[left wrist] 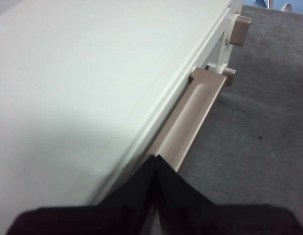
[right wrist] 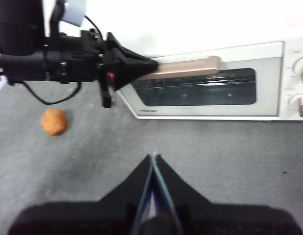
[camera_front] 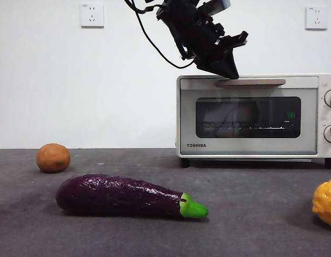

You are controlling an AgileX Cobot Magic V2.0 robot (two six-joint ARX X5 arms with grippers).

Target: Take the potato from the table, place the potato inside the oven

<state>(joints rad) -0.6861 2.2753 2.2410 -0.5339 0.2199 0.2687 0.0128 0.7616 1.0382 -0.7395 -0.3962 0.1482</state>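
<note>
Not much done yet: the oven [camera_front: 251, 115] door is shut and the potato [camera_front: 53, 157] sits untouched on the counter [camera_front: 154, 230], well off to the side of the oven, beyond the eggplant [camera_front: 128, 196]. The left tool [camera_front: 224, 65] has its jaws pinched together, gripping nothing, tip right at the end of the oven's handle [camera_front: 251, 82], so I'd guess it's about to pull the door down. The right tool [right wrist: 153, 161] hangs closed and empty above the counter in front of the oven, so opening, grabbing and loading are all left.
</note>
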